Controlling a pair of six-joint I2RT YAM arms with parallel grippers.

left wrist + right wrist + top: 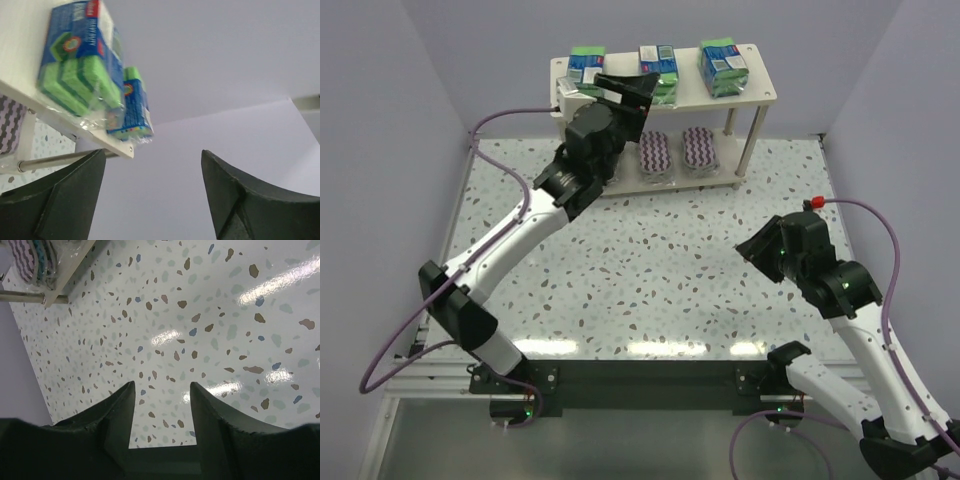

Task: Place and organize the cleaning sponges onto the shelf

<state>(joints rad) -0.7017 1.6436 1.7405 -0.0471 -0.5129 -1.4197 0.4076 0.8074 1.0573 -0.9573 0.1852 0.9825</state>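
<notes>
**Packs on the shelf, both pincers apart**

The shelf (pixel 688 85) stands at the far edge of the speckled bench (pixel 650 280). Three green-and-blue packs (pixel 723 65) lie in a row on its top board. Two zigzag pads (pixel 699 150) lie side by side on its lower board, whose left part is hidden behind the left arm. The left pincer (pixel 632 88) hangs at the shelf's top board, between the left and middle packs, fingers wide apart and gripping nothing. The right pincer (pixel 162 385) is well apart from the shelf, over the bench to its front right, fingers partly apart with nothing between them.
</notes>
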